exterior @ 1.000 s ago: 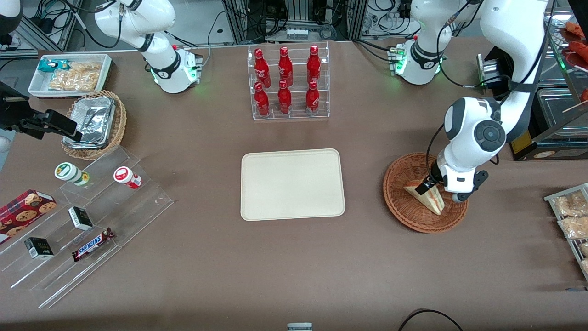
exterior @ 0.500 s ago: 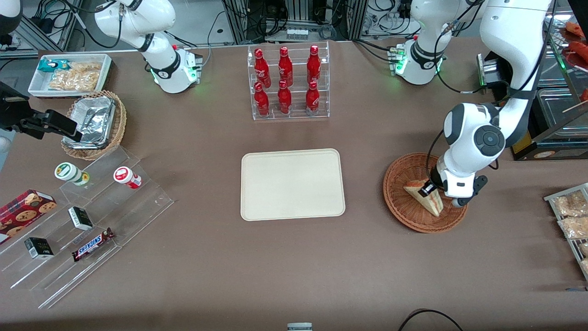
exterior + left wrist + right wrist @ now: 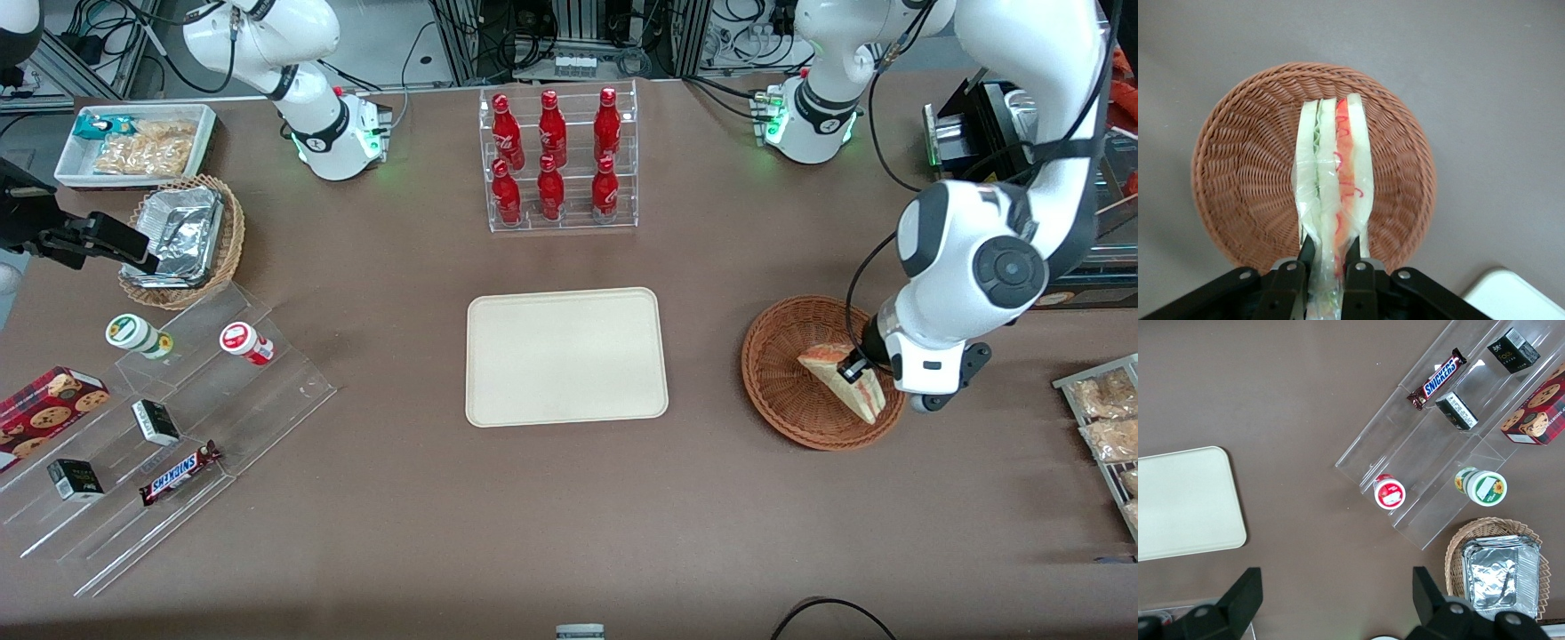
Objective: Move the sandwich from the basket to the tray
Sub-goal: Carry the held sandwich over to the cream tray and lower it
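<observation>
- Pinching the sandwich (image 3: 1333,180) at one end, the gripper (image 3: 1329,257) holds it over the basket (image 3: 1238,173), fingers pressed against the bread on both faces.
- The wedge extends from the fingers toward the basket's middle, inside the rim.
- Bare tabletop (image 3: 702,356) separates basket from tray (image 3: 565,356).

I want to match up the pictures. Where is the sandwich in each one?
Front view: the sandwich is over the reddish-brown basket, pinched by the gripper, toward the working arm's end of the table.
Left wrist view: the sandwich sits between the gripper fingers, above the basket.
Right wrist view: not in it.
Shared landmark: the cream tray, also seen at and.
</observation>
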Motion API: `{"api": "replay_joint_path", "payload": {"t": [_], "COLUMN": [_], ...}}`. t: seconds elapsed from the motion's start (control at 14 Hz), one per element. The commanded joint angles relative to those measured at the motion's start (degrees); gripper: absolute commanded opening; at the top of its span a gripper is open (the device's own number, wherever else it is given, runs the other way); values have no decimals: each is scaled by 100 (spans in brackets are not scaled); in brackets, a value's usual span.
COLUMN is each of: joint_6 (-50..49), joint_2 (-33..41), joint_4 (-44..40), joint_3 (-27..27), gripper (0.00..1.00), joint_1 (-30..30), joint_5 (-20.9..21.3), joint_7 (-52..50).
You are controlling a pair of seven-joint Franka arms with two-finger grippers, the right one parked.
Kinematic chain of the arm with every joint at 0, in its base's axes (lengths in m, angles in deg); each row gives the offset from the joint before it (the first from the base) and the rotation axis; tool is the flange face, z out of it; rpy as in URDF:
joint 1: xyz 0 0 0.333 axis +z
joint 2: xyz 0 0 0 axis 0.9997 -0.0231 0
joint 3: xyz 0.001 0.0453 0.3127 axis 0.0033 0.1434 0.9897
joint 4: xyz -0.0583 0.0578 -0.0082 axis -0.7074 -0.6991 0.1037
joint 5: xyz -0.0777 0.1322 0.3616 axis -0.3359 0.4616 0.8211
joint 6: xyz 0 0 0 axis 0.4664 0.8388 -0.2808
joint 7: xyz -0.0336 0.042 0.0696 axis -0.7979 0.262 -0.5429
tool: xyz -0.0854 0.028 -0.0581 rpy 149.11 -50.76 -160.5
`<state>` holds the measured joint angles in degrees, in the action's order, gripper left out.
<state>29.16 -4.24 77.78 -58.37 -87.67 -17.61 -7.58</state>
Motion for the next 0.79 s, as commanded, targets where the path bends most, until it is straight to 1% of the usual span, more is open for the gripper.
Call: {"api": "replay_joint_path", "payload": {"t": [0.0, 0.07, 0.29, 0.36, 0.43, 0.5, 0.64, 0.71], "joint_6": [-813, -902, -833, -711, -474, -272, 62, 116], "joint_2": [54, 19, -209, -349, -472, -674, -1069, -1298], "joint_4": [-752, -928, -1035, -1035, -1035, -1035, -1175, -1289], "joint_3": [-626, -976, -1952, -2234, -2489, -2648, -2632, -2632], "gripper": [6, 5, 5, 5, 5, 6, 6, 7], "joint_1": [-30, -30, -39, -39, -56, -283, -844, -969], "joint_5": [72, 64, 90, 151, 351, 545, 765, 888], "joint_7": [-137, -155, -155, -138, -138, -155, -164, -225]}}
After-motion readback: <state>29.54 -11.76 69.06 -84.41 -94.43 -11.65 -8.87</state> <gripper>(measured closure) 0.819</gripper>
